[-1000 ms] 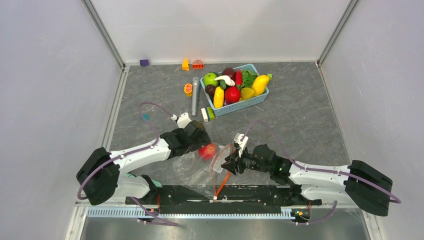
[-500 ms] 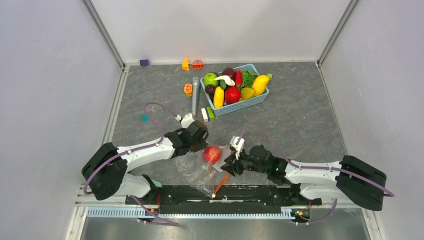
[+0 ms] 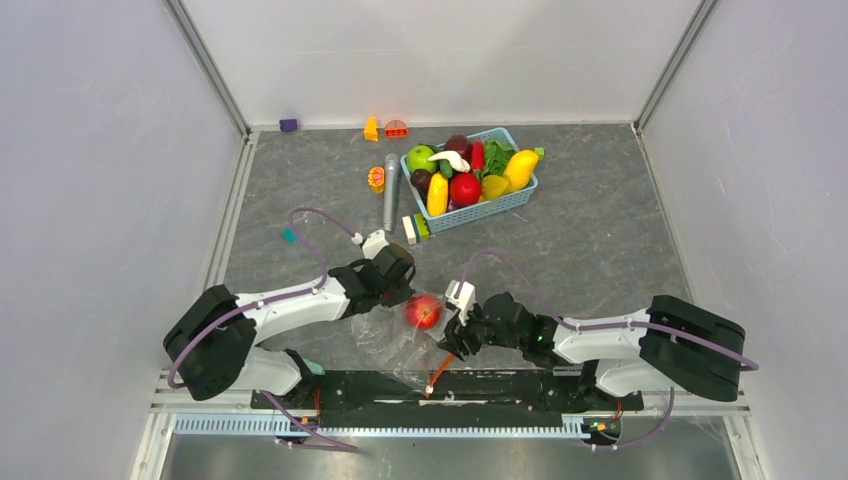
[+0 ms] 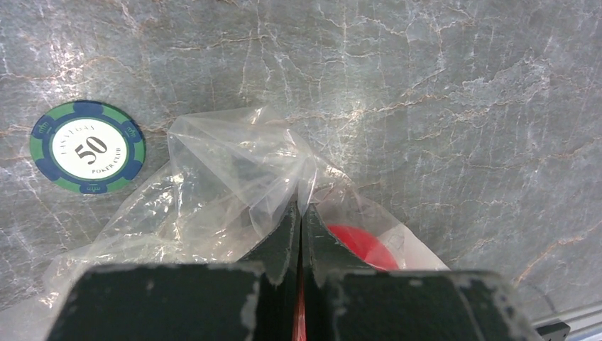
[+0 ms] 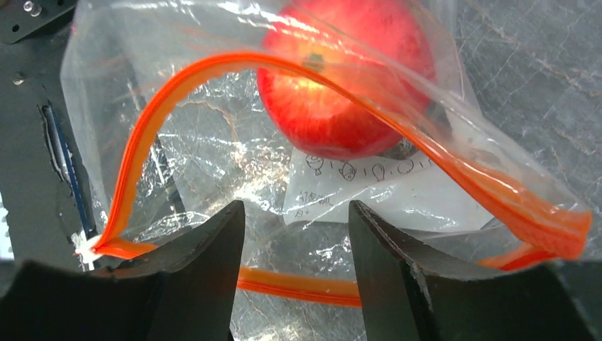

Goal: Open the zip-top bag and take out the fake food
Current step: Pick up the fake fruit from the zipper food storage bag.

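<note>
In the overhead view the zip-top bag (image 3: 388, 340) lies crumpled on the grey marbled surface (image 3: 600, 230) at lower centre, between the two arms and just above the black base rail. The fake red apple (image 3: 423, 311) sits inside its upper right part. The left fingers (image 4: 282, 238) are pressed together on a bunched fold of the bag's clear plastic. In that wrist view the red fruit shows through the film to the right of them, and a green, blue and white poker chip (image 4: 88, 147) marked 50 lies flat on the surface at the left, apart from the bag. The right fingers (image 5: 202, 263) are spread wide at the bag's mouth and pinch nothing. The orange zip strip (image 5: 248, 60) arches over the apple with the mouth gaping, and its lower run passes across the gap between the fingers. A white label (image 5: 369, 188) lies inside the bag just below the apple. In the upper centre of the overhead view, well apart, a light-blue basket (image 3: 500, 205) holds other toy produce.
</note>
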